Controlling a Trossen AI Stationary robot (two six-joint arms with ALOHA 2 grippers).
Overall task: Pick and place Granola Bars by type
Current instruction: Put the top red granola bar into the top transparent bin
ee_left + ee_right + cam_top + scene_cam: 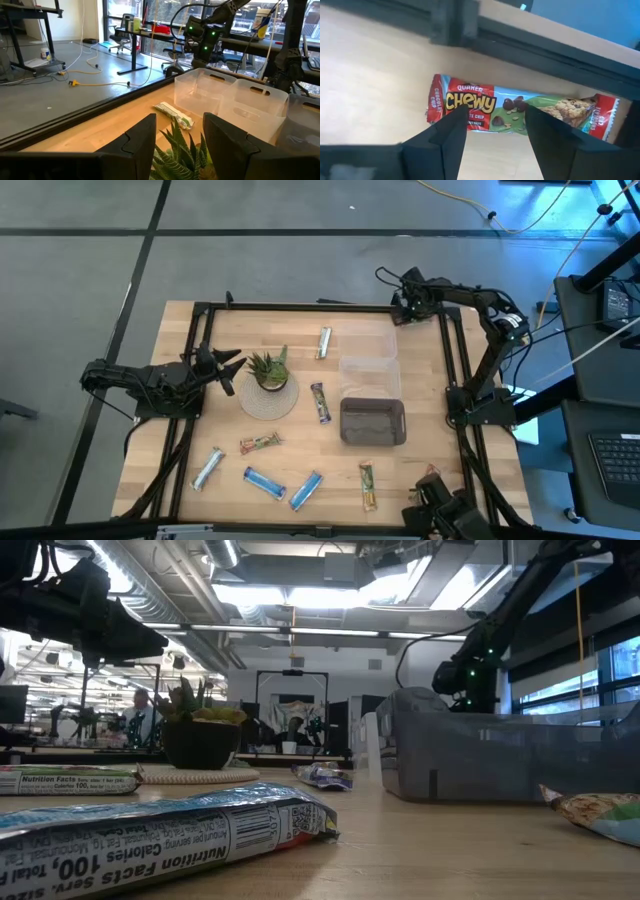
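Note:
Several wrapped granola bars lie flat on the wooden table: a silvery one [323, 342], a purple one [320, 402], a green-tan one with red [260, 443], blue ones [265, 482] and another green-tan one [368, 485]. My right gripper [495, 117] is open at the table's far right corner [400, 302]. It points down over a red and green Chewy bar [515, 107] that lies flat beside the black frame rail, with both fingers over the bar. My left gripper [180, 140] is open beside the potted plant [268, 370] and holds nothing.
Two clear bins [368, 340] [370, 375] and a grey bin [372, 422] stand in a row right of centre. The plant sits on a round mat [268, 400]. A black frame [300, 307] borders the table. People sit in the room beyond [140, 720].

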